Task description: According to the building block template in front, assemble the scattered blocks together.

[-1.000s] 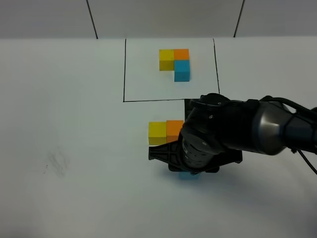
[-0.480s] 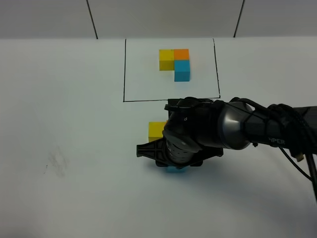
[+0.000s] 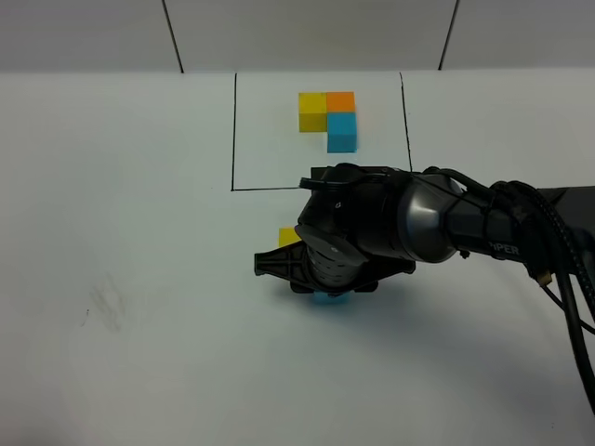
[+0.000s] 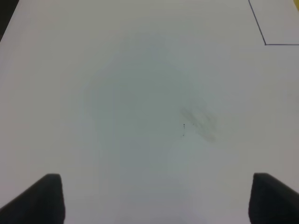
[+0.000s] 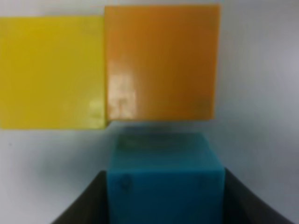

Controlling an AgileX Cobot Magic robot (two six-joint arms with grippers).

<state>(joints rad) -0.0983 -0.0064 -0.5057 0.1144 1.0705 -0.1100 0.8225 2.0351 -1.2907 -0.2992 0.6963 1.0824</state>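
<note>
Below the orange block (image 5: 161, 60) and its yellow neighbour (image 5: 51, 72) on the table, the right gripper (image 5: 163, 196) has its jaws closed on the blue block (image 5: 163, 179) — lined up to finish the L — like the template (image 3: 328, 119) in its black frame.

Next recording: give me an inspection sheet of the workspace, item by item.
Surface: white table with a faint grey smudge.
Job's things: building block template inside a black drawn frame; yellow cube and orange cube side by side; sky-blue cube just short of the orange one.
Clutter: nothing seen.
Grippers: right gripper shut on the sky-blue cube; left gripper open, empty.
Cables: black cables along the right arm.
Surroundings: pale wall panels behind.
</note>
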